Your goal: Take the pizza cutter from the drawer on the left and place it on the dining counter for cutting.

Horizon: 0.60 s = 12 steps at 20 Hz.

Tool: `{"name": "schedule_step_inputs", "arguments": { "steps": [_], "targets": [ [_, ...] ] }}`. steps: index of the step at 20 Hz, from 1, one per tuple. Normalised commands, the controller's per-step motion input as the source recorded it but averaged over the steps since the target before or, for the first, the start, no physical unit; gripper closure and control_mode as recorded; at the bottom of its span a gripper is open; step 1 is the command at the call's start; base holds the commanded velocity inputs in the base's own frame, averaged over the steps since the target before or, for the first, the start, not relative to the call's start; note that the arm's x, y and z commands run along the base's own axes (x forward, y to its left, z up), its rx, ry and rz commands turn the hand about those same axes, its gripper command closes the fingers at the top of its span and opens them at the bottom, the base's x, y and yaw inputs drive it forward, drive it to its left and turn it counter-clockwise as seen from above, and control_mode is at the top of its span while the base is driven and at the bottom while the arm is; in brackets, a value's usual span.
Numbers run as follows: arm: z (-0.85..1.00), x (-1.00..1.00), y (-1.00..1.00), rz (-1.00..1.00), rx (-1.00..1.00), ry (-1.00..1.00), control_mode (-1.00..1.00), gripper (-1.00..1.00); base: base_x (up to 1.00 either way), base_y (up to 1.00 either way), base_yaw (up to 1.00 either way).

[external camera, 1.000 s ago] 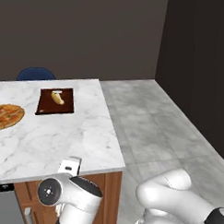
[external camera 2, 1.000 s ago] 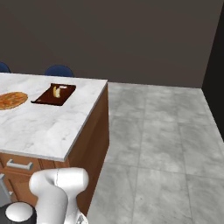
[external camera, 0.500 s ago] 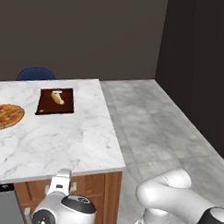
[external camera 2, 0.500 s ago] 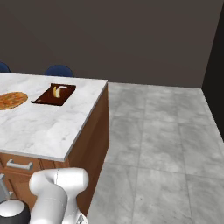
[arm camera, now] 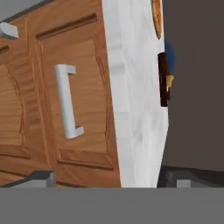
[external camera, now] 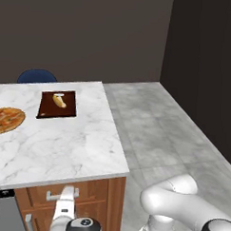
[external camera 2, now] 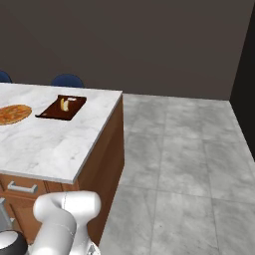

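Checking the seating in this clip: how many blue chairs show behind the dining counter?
2: one blue chair beyond the dining counter near the cutting board, another at the left edge. More may be hidden.

Hand view is rolled, so the cabinet face runs vertically. Drawer (arm camera: 81,100) front, reddish-brown with a recessed panel, sits left of centre; its silver bar handle (arm camera: 68,101) stands upright in frame, mounted mid-panel. A second handle end (arm camera: 8,29) shows at the upper left. White marble tabletop (arm camera: 138,96) appears edge-on just right of the drawer front. On its far side: dark cutting board (arm camera: 163,78) seen edge-on, a pale piece (arm camera: 169,82) on it, pizza (arm camera: 156,17) near the top. Pincer (arm camera: 109,178) tips spread wide at the bottom, nothing between them.
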Motion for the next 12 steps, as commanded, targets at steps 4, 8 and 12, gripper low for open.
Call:
{"name": "schedule_step_inputs", "arguments": {
  "steps": [4,8,12],
  "targets": [
    [-0.39,0.23,0.00,0.00,-0.08,-0.18,-1.00,-1.00,0.00,0.00,0.00],
    [-0.40,0.15,0.00,0.00,-0.07,-0.18,-1.00,-1.00,0.00,0.00,0.00],
    [-0.34,0.05,0.00,0.00,-0.07,-0.13,-1.00,-1.00,0.00,0.00,0.00]
  ]
}}
